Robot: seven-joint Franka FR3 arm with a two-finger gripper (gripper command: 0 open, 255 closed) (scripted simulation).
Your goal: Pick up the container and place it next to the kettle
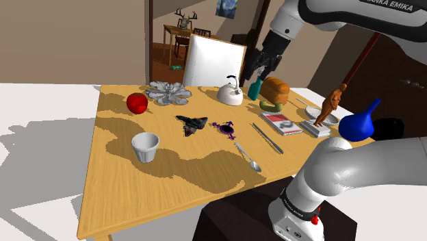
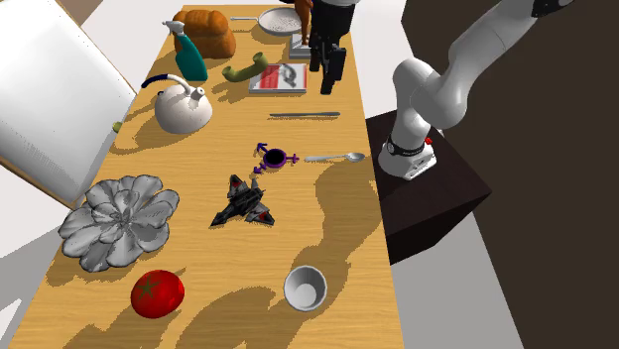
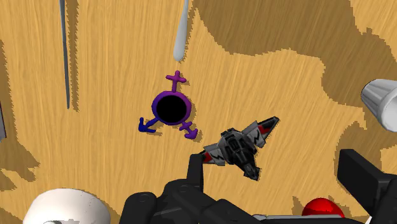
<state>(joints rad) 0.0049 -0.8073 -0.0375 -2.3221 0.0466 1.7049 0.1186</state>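
The container is a small white cup (image 1: 145,146) standing upright near the table's front edge in the shoulder view, also seen in the second exterior view (image 2: 305,288) and past one finger in the wrist view (image 3: 382,102). The white kettle (image 1: 231,92) (image 2: 182,106) (image 3: 62,207) stands at the far side of the table. My black gripper (image 1: 261,67) (image 2: 328,67) (image 3: 277,184) hangs high above the table's middle, open, with nothing between its fingers (image 3: 194,172). It is well away from the cup.
On the wooden table (image 1: 116,198) lie a toy jet (image 1: 192,123), a purple ringed object (image 1: 224,127), a spoon (image 1: 248,156), a knife (image 1: 268,137), a red tomato (image 1: 137,103) and a grey flower-shaped dish (image 1: 168,92). A teal bottle (image 2: 188,52), bread (image 2: 208,32) and a blue bulb (image 1: 359,123) stand around the far end.
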